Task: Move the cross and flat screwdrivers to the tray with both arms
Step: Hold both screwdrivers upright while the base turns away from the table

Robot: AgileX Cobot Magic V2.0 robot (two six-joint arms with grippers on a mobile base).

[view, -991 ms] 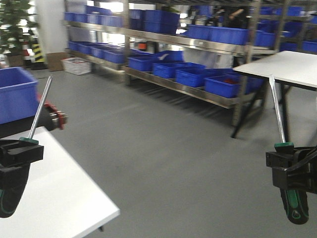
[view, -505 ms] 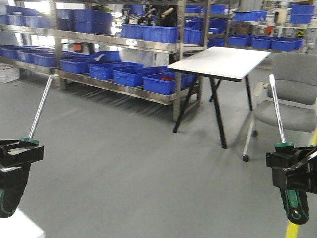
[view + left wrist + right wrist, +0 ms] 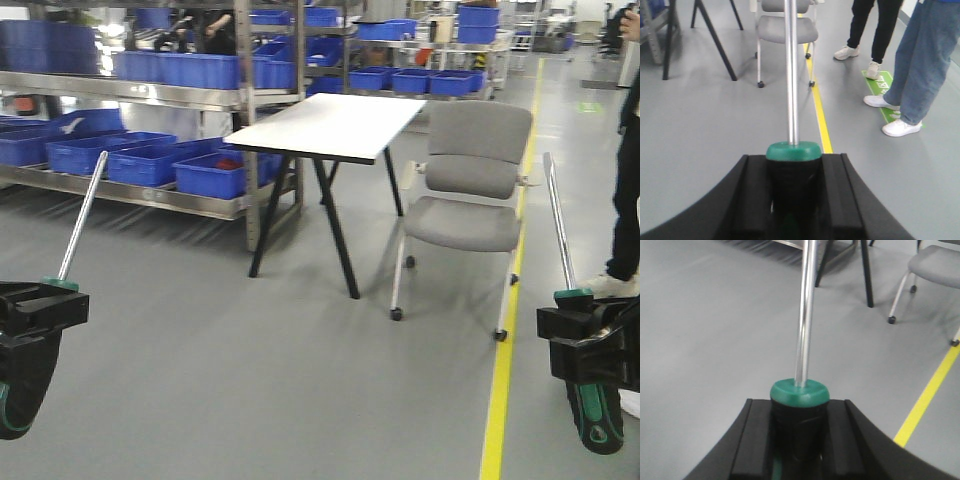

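Left jaws: clamping left screwdriver (image 3: 81, 220), shaft rising above.
Right jaws: clamping right screwdriver (image 3: 561, 230) likewise.
Change: robot is turning; tray unseen.

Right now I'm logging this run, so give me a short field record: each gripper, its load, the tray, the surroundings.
left gripper: shut on left screwdriver, shaft pointing up
right gripper: shut on right screwdriver, shaft pointing up
tray: not in view
surroundings: grey chair, white table, yellow floor line
bystanders: person in jeans, person in black trousers
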